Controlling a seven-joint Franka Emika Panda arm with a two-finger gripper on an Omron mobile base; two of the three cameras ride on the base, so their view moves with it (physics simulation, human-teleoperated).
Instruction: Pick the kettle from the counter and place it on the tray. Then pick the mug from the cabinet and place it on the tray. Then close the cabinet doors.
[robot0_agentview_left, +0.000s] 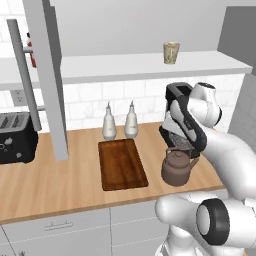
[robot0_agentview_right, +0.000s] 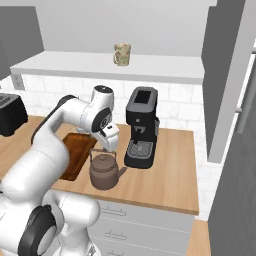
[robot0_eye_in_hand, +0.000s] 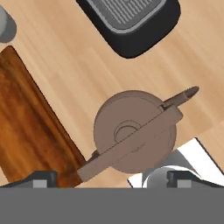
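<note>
On the light-wood counter (robot0_agentview_left: 55, 185), one squat, round, dull-brown kettle (robot0_agentview_left: 177, 168) stands just beside one flat dark wooden tray (robot0_agentview_left: 121, 164). Gripper (robot0_eye_in_hand: 111, 179) above, jaws spread, empty.

My own arm hiding most of the coffee machine (robot0_agentview_left: 176, 131) in the left base view, toaster (robot0_agentview_left: 16, 137) cut by the left edge, red jar (robot0_agentview_left: 32, 54) mostly behind the cabinet door (robot0_agentview_left: 49, 75)

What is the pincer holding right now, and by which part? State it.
Nothing. The pincer is open above the kettle, its fingertips wide on either side of the arched handle, not closed on it.
</note>
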